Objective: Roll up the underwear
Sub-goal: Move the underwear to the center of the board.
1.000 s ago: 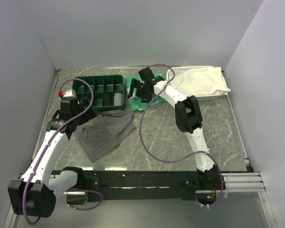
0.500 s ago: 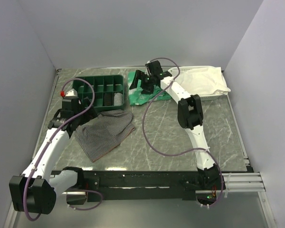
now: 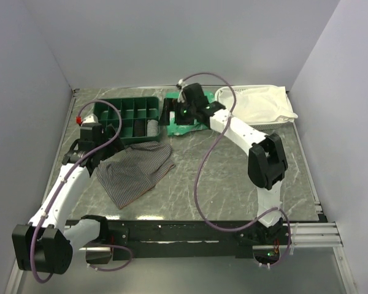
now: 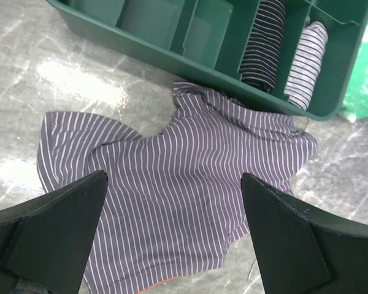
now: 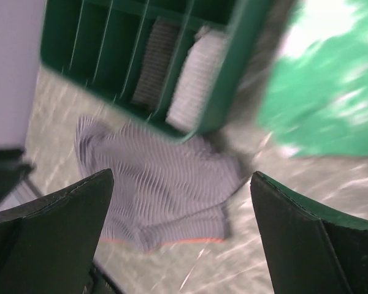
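Note left tool (image 4: 173, 179) at 9 o'clock of the desk (image 3: 165, 202), fingers spread wide, pinching nothing, hovering over the underwear (image 4: 190, 196); locate the underwear at 8 o'clock from desk centre, lying crumpled and unrolled, far edge against or just beside the near wall of the green tray (image 4: 172, 55). Expect a bunched, lopsided roll if started on fabric with folds and a turned-up corner; flatten first. Beware of pinching a single layer; likely result: garment dragged across the smooth desk rather than rolled. Take care at the 12 o'clock edge of the garment; risk of striking the tray wall, or of snagging the dark striped roll (image 4: 264, 37) and the pale striped roll (image 4: 306, 55) stored in the end compartments. Note right tool (image 5: 183, 176) at 12 o'clock, fingers likewise spread, pinching nothing, above the border between tray and green cloth (image 3: 190, 125); wrist view blurred, exact height not readable. Guard against closing on the green cloth by mistake while reaching toward 8 o'clock; guard also against collision with the left arm, given two tools converging on one small garment. Disregard the white cloth (image 3: 257, 104) at 2 o'clock, well apart.
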